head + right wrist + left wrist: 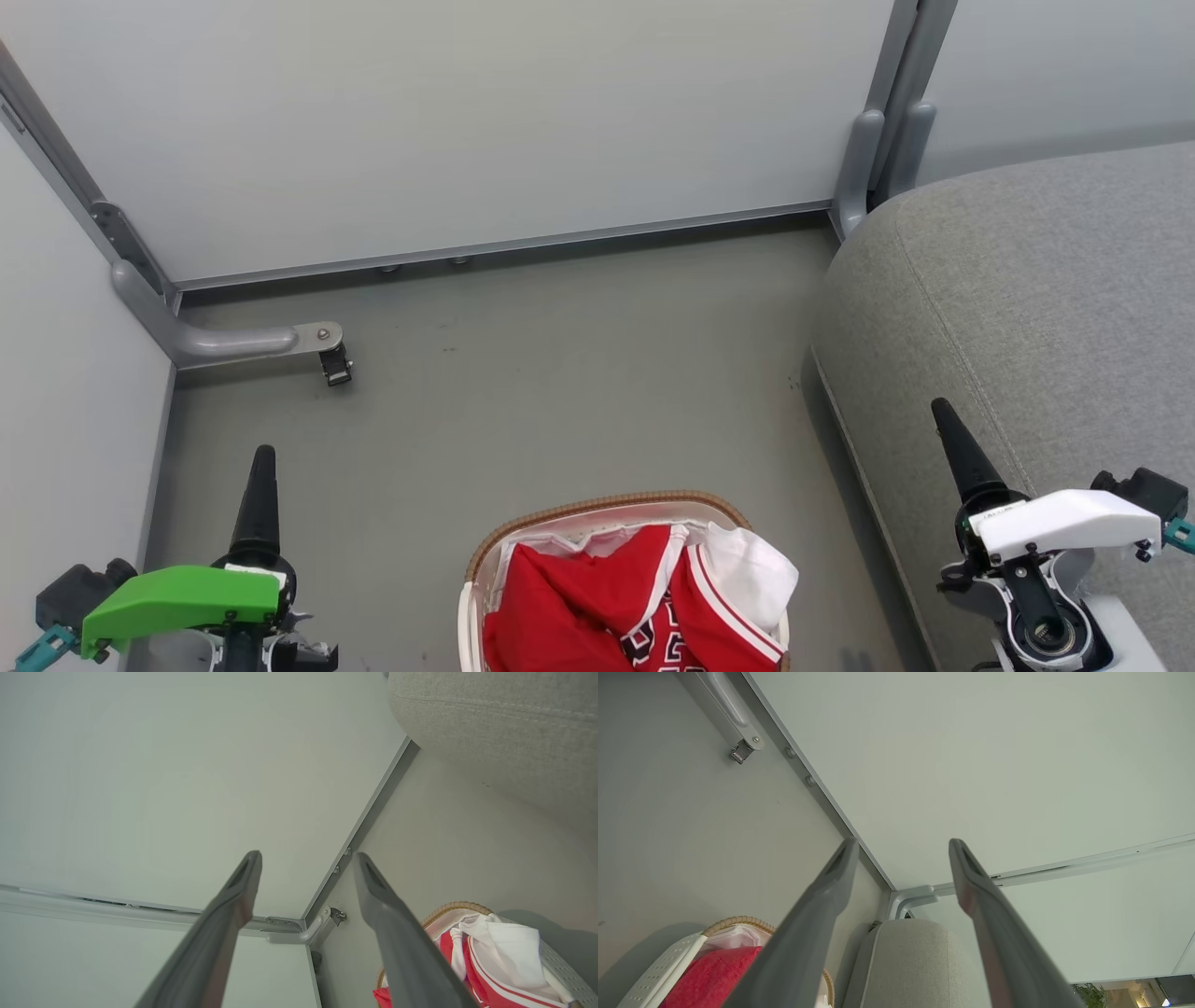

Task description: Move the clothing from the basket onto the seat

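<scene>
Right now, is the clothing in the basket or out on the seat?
In the basket. The red clothing lies bunched inside it; the visible part of the seat has none on it.

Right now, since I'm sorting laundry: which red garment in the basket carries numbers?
The right-hand jersey, with black numbers and striped trim; the red piece beside it is plain.

Bright, even, soft light from above; no glare on the pale wall panels (467,121). Weak shadow band on the floor (560,401) along the foot of the seat (1027,308). Head view sharp edge to edge. Wrist views: my left fingers (829,891) and right fingers (231,900) smear out of focus toward the lens; panel rails (1087,863) bow at the margins; soft grey shadow beside the basket (654,980)
</scene>
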Controlling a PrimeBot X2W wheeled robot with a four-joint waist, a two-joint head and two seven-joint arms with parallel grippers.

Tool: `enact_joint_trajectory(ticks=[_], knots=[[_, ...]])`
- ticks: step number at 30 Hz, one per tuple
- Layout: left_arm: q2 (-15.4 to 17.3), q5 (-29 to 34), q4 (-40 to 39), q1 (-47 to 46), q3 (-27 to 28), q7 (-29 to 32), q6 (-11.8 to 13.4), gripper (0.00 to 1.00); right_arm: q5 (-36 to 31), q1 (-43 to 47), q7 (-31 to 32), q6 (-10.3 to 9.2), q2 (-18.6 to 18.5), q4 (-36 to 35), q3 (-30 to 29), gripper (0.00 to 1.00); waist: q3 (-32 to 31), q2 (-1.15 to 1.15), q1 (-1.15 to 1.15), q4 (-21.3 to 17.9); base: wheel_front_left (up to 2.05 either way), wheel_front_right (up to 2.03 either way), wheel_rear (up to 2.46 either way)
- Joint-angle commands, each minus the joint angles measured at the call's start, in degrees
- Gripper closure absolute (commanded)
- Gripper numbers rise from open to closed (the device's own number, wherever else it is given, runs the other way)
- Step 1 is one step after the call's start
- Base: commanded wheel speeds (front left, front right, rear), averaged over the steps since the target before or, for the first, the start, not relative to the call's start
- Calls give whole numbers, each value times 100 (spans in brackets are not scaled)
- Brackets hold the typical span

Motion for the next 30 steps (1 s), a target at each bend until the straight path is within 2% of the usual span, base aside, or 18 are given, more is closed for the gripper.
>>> enact_joint_trajectory(ticks=[1, 12, 30], knots=[[73, 349, -54, -204, -20, -63, -3, 0, -281, -223, -67, 1, -98, -41, 61, 0, 0, 4, 0, 2, 0, 0, 0], [131, 1620, -83, -217, -168, -303, 112, 0, -1321, -365, -295, 1, -172, 126, 368, 0, 29, 5, 0, 7, 0, 0, 0], [205, 3066, 140, -134, -303, -638, 188, 0, -2652, -498, -618, 1, -302, 450, 722, 0, 53, 9, 0, 26, 0, 0, 0]])
